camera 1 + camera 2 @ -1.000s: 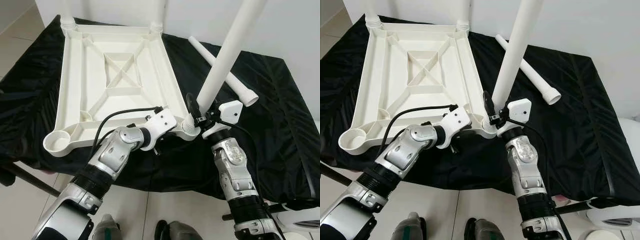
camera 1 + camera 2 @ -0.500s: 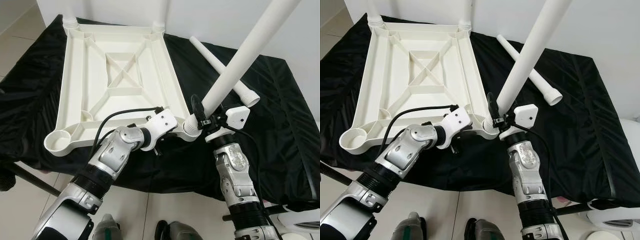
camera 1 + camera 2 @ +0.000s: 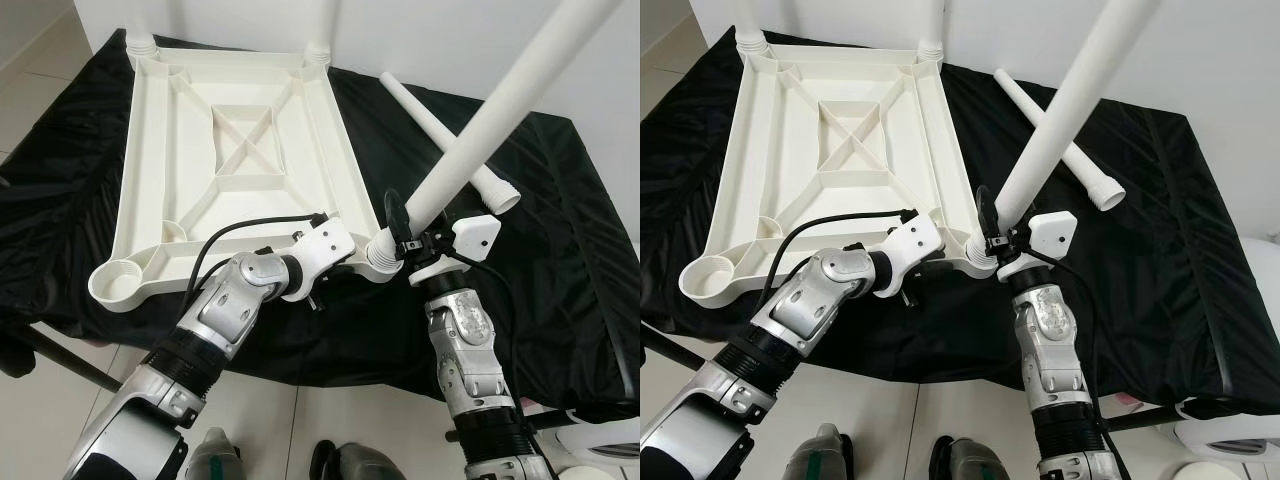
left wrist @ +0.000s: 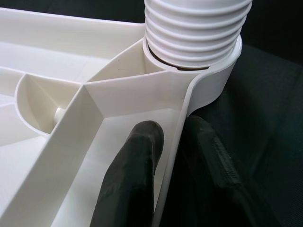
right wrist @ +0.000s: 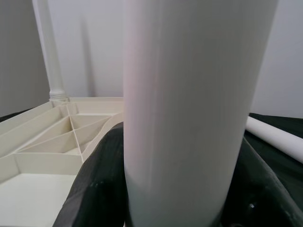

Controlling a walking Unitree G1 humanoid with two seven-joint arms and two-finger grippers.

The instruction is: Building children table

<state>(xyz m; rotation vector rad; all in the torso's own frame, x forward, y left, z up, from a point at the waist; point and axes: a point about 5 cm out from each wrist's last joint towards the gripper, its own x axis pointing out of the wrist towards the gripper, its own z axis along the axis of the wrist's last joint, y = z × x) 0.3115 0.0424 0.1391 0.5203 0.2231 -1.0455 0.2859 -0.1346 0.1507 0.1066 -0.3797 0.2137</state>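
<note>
**White leg tips further over in the near corner socket**

White plastic dominates the scene: the upturned tabletop [image 3: 230, 160] lies ribs-up on the black cloth [image 3: 560, 250], with two legs already standing at its far corners. The right gripper [image 3: 408, 238] is closed around the third leg [image 3: 480, 140] just above its threaded end, which sits in the near right corner socket [image 4: 199, 71]. Over the last second this leg has tipped further, to a marked lean toward the robot's right and away, so its top now points well off the vertical. Judging by that, the thread is not seated squarely; the leg probably needs to be brought back upright before it will screw home.

The left gripper [image 4: 165, 156] steadies the tabletop, its two black fingers pinched on the rim wall right beside that socket, one inside and one outside; it has not shifted. A fourth leg [image 3: 450, 140] lies loose on the cloth beyond the right gripper, and the near left corner socket [image 3: 112, 282] is empty, so the job looks a little past halfway.
</note>
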